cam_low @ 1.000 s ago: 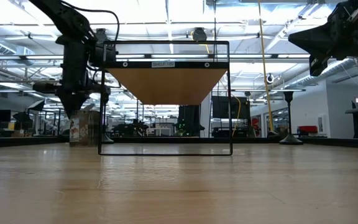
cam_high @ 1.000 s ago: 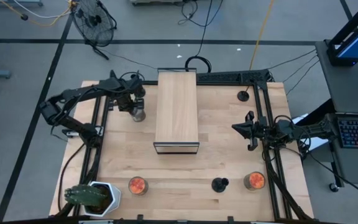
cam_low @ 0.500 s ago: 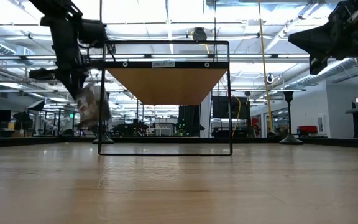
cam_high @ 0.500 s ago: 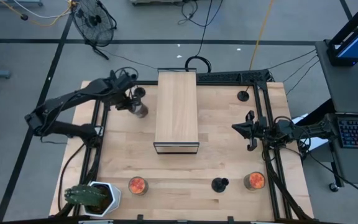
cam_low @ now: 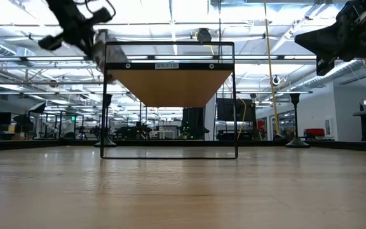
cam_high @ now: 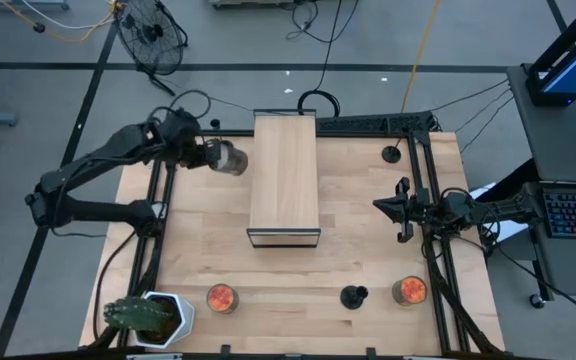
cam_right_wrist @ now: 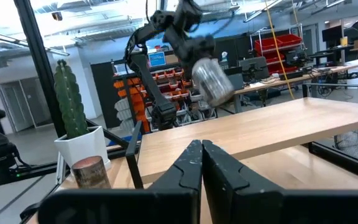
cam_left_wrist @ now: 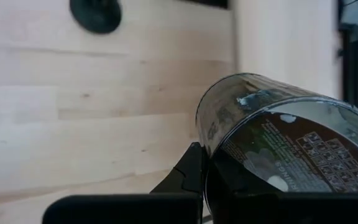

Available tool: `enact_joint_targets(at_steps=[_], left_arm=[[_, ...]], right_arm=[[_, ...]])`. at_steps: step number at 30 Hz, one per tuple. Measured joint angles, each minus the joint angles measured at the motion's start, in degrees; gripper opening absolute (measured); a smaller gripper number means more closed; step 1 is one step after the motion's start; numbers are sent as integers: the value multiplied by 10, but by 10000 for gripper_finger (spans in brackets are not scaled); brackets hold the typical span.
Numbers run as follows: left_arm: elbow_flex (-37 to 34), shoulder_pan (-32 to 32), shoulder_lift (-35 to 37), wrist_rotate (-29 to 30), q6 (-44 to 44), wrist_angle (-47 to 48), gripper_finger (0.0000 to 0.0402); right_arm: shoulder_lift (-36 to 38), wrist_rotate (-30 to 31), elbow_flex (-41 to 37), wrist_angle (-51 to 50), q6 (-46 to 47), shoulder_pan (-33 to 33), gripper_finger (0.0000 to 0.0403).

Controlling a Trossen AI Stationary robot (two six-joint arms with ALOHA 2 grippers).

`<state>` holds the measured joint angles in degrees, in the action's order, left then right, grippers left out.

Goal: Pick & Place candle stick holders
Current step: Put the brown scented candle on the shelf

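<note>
Upper left, high view: my left claw (cam_high: 211, 157) is clamped on a jar (cam_high: 230, 158), tilted beside the shelf (cam_high: 284, 175). Right claw (cam_high: 404, 210) waits, pinched together. Next, I judge: set the jar down.

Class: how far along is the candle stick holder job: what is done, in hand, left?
Done: nothing visibly; one candle stick holder stands far right on the table, another near its front edge, a third shows in the left wrist view. In hand: the left gripper holds a clear jar aloft beside the shelf. The right gripper waits at right, jaws shut. Left: all three holders.
</note>
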<state>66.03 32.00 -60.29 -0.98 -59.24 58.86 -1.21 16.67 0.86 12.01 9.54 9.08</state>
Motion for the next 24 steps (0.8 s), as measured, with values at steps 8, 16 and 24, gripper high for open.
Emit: enact_joint_targets(at_steps=[8, 16, 24], left_arm=[[118, -38, -48, 36, 19, 35, 0], [190, -71, -113, 41, 37, 50, 0], [227, -102, -162, 40, 45, 50, 0]], right_arm=[[0, 0, 0, 3, 0, 0, 4], [0, -2, 0, 51, 68, 0, 4], [0, 0, 0, 167, 76, 0, 4]])
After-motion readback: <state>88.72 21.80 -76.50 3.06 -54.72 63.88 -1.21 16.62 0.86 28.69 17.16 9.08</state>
